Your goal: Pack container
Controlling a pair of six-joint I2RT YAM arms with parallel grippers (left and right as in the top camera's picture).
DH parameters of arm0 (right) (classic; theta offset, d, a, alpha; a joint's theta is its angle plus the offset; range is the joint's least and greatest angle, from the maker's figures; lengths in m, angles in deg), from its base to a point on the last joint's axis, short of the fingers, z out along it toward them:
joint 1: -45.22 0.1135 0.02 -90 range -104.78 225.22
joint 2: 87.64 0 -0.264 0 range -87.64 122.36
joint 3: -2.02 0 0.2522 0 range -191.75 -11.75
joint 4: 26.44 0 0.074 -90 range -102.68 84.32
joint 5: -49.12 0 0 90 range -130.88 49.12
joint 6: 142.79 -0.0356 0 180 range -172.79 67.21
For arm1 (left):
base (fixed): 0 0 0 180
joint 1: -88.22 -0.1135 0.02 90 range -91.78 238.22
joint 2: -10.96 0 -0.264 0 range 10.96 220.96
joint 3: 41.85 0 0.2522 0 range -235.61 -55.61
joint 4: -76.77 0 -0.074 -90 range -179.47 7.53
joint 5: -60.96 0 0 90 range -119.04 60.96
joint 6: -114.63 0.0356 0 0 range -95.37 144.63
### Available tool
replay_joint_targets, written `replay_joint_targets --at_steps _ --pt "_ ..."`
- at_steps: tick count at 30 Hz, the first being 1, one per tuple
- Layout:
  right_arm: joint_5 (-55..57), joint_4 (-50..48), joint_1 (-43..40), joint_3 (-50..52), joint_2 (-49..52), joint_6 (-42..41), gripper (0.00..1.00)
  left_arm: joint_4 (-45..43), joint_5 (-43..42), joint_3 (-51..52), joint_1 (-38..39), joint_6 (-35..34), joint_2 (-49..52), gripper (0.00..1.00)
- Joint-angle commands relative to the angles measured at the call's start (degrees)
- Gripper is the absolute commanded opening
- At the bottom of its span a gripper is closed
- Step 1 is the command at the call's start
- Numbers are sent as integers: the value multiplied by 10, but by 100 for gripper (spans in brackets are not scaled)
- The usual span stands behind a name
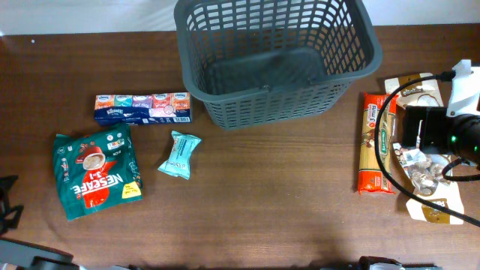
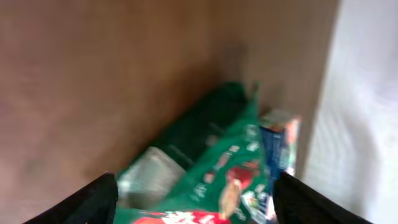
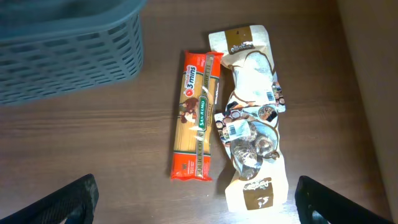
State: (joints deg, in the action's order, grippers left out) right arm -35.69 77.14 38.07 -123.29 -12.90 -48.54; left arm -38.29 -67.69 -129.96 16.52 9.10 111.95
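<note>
The container (image 1: pixel 277 105) is set at the far edge of the table (image 1: pixel 285 202), mid-width, with a wide bare stretch in front of it. The right gripper (image 3: pixel 199 202) is held spread, pointed down over the pasta packet (image 3: pixel 196 118). The left gripper (image 2: pixel 199 199) is held spread just left of the green coffee bag (image 2: pixel 205 168) near the left edge.

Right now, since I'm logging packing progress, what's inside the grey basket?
Nothing visible: the container shows only its bare base. Its near rim covers the inner front wall, so that strip is unseen.
</note>
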Motion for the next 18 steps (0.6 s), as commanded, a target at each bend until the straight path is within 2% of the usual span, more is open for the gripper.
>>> replay_joint_targets --at_steps 1,11,18 --pt "11 0 -4 -10 -3 -7 99 -2 50 3 2 32 25 76" --pt "11 0 -4 -10 -3 -7 99 -1 48 3 38 94 118 74" --pt "11 0 -4 -10 -3 -7 99 -5 -2 3 50 126 153 71"
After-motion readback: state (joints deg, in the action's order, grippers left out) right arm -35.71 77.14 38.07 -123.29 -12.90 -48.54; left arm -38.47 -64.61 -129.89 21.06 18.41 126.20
